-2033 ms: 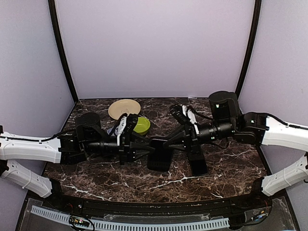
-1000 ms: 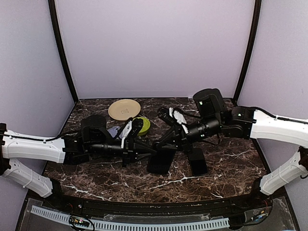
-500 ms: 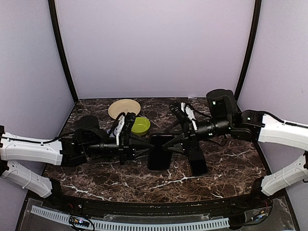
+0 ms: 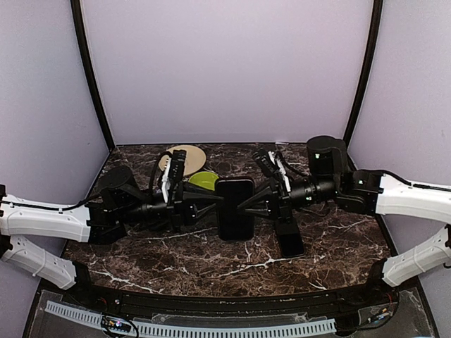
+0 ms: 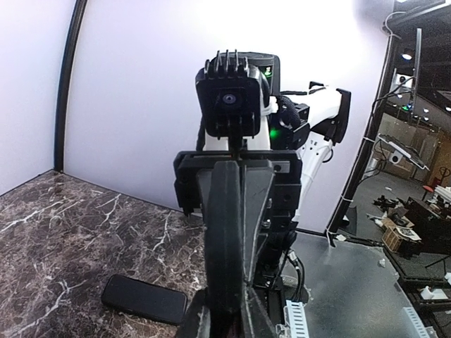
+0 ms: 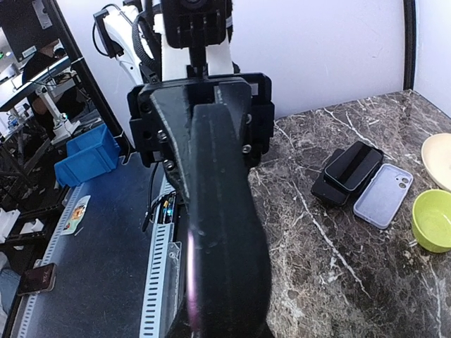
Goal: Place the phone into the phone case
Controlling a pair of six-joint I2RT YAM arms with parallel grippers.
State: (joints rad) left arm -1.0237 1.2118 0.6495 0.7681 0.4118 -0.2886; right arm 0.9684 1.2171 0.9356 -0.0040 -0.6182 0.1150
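phone: we see it flat and face up [image 4: 235,209] mid-table, raised off the table [image 4: 338,239], bridged between the 2 grippers
left gripper: [image 4: 213,205] comes in from 9 o'clock, pincer narrow, nipped on the phone's left long edge
right gripper: [image 4: 252,205] comes in from 3 o'clock, pincer narrow, tips pinched on the phone's right long edge
wrist views: we see each gripper edge-on, aimed straight at the other arm's camera
case: lavender, lying flat [image 6: 381,196], camera cutout at its far corner, empty; in the top view we cannot find it, the left arm covers that spot
phone stack: 2 black phones [image 6: 347,174] overlapped, just beside the case at its 10 o'clock
spare phone: [image 4: 290,243] flat on the table at 4 o'clock of the held phone, apart from it
bowl: green [image 4: 203,179], at 10 o'clock of the held phone
plate: tan [image 4: 189,156], at 11 o'clock, just behind the bowl
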